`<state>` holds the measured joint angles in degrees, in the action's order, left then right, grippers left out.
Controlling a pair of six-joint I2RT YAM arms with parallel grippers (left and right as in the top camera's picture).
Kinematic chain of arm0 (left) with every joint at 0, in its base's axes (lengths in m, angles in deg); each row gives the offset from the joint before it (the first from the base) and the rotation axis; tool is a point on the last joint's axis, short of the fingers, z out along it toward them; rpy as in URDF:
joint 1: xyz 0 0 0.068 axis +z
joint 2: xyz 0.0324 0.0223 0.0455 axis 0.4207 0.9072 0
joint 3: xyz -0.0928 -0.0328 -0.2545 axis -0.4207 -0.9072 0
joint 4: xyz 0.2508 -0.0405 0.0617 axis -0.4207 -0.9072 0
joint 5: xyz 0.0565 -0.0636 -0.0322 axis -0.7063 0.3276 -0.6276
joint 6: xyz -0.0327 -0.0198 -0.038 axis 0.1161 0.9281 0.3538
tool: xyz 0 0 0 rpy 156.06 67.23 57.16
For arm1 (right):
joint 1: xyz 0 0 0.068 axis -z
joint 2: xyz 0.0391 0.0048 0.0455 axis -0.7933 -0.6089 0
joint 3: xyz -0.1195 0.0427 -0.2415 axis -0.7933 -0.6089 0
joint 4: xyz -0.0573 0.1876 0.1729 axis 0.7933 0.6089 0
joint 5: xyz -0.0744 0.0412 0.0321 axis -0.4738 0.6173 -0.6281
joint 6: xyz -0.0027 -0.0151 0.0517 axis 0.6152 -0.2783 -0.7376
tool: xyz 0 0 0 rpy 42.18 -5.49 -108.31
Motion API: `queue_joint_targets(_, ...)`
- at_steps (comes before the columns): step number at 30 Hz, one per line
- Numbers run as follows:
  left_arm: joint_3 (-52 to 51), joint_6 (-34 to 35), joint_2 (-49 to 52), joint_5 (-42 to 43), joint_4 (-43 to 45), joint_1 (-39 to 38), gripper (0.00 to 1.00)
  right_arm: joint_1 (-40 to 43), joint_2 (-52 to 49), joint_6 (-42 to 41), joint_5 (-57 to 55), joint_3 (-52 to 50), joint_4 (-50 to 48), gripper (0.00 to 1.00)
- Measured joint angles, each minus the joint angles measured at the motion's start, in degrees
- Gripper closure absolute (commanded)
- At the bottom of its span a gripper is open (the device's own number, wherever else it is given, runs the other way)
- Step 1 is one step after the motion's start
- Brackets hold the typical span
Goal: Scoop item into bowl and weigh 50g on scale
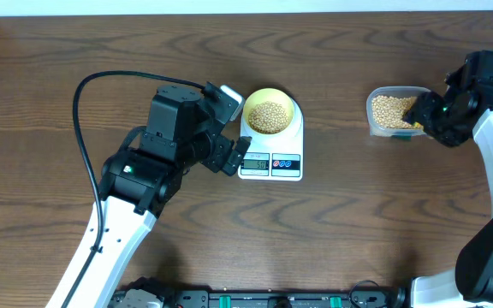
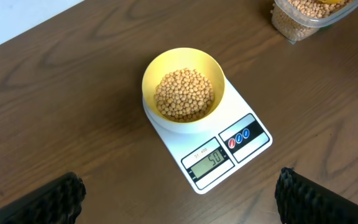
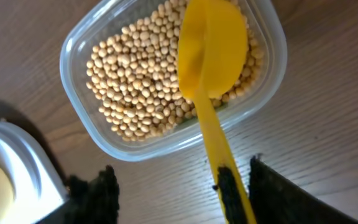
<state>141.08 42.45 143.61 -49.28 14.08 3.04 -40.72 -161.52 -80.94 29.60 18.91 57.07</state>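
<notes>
You are looking at a job that seems nearly finished. The bowl point(image 2: 184, 58) is sitting on the scale's point(image 2: 236, 99) 12 o'clock end, holding beans point(image 2: 184, 94), and the display point(image 2: 209, 158) appears to be showing the target weight. At the scale's 3 o'clock, the scoop point(image 3: 211, 56) is lying in the tub point(image 3: 166, 146), its handle running unpinched between your right gripper's point(image 3: 182, 191) open jaws. Your left gripper point(image 2: 179, 196) is hovering open, holding nothing.

Pale yellow bowl point(image 2: 149, 84) of tan beans point(image 2: 184, 93), upright on white scale point(image 2: 173, 143), display reading 50
</notes>
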Motion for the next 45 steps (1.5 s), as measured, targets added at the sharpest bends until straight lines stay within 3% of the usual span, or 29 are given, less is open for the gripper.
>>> queue_joint_targets(3, 0.0, 0.0, 0.0, 0.0, 0.0, 0.0, 0.00, 0.0, 0.0, 0.4, 0.2, 0.0, 0.5, 0.01)
queue_joint_targets(18, 0.0, 0.0, 0.0, 0.0, 0.0, 0.0, 0.00, 0.5, 0.3, 9.3, -0.3, 0.0, 0.2, 0.01)
queue_joint_targets(26, 0.0, 0.0, 0.0, 0.0, 0.0, 0.0, 0.00, 0.5, 6.4, 16.7, -6.1, 0.0, -0.4, 0.01)
queue_joint_targets(45, 0.0, 0.0, 0.0, 0.0, 0.0, 0.0, 0.00, 0.7, 9.2, 20.7, -7.9, 0.3, 0.1, 0.01)
